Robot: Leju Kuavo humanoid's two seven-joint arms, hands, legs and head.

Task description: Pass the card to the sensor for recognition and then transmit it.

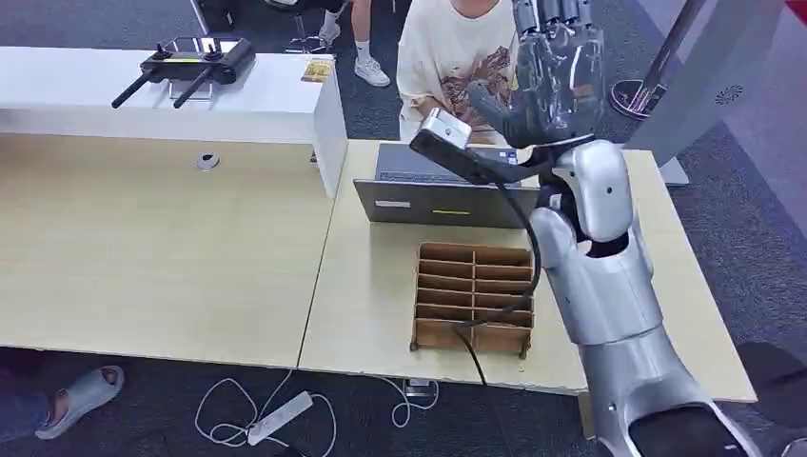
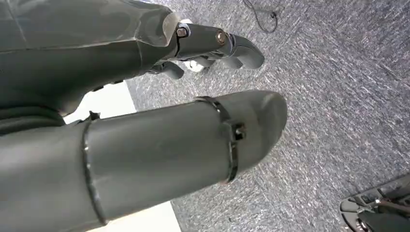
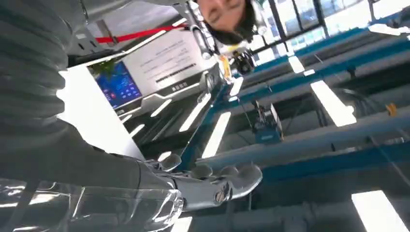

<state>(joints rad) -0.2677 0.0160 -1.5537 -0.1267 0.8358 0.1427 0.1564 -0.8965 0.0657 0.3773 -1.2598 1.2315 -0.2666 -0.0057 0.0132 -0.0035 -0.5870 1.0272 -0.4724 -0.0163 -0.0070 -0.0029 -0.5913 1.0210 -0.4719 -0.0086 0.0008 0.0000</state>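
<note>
My right hand (image 1: 555,69) is raised high over the far edge of the table, fingers straight up and apart, thumb out to the side. It is just in front of a person in a white T-shirt (image 1: 455,52). Nothing shows between its fingers (image 3: 217,186). In the right wrist view a bright white flat surface (image 3: 96,121) lies beside the hand; I cannot tell what it is. My left hand (image 2: 208,46) hangs over the grey carpet, loosely bent and holding nothing.
An open grey laptop (image 1: 433,195) stands on the light wooden table (image 1: 371,314), with a slotted wooden box (image 1: 473,297) in front of it. A white counter (image 1: 276,100) carries a black controller (image 1: 195,62). A grey kiosk panel (image 1: 709,86) stands at the right.
</note>
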